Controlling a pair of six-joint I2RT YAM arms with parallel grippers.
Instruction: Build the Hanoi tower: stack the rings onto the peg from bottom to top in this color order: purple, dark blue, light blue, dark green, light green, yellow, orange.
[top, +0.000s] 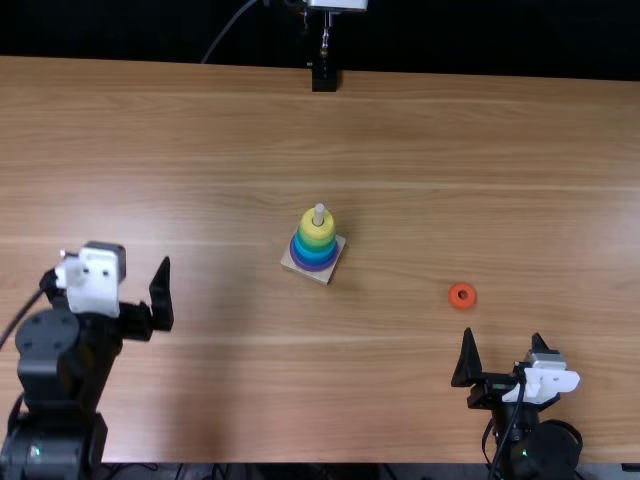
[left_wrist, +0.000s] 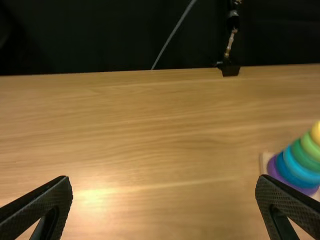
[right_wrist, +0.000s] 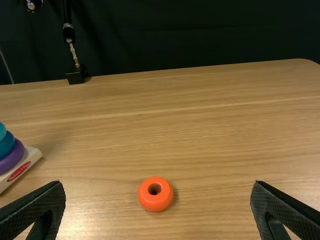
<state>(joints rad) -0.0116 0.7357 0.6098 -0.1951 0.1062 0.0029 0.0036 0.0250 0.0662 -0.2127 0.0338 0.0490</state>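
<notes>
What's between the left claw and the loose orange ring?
The ring stack on its square base, mostly a bit beyond the direct line; top view shows it.

The square wooden base (top: 340, 246) stands on the table (top: 200, 150) with its peg (top: 320, 211) upright, carrying purple, blue, green and, uppermost, yellow rings (top: 314, 240). To the right of that base and a little nearer, the orange ring (top: 470, 298) lies flat. The left gripper (top: 107, 272) is well to its left, the right gripper (top: 503, 333) just short of the orange ring on the near right, both with fingers spread.
</notes>
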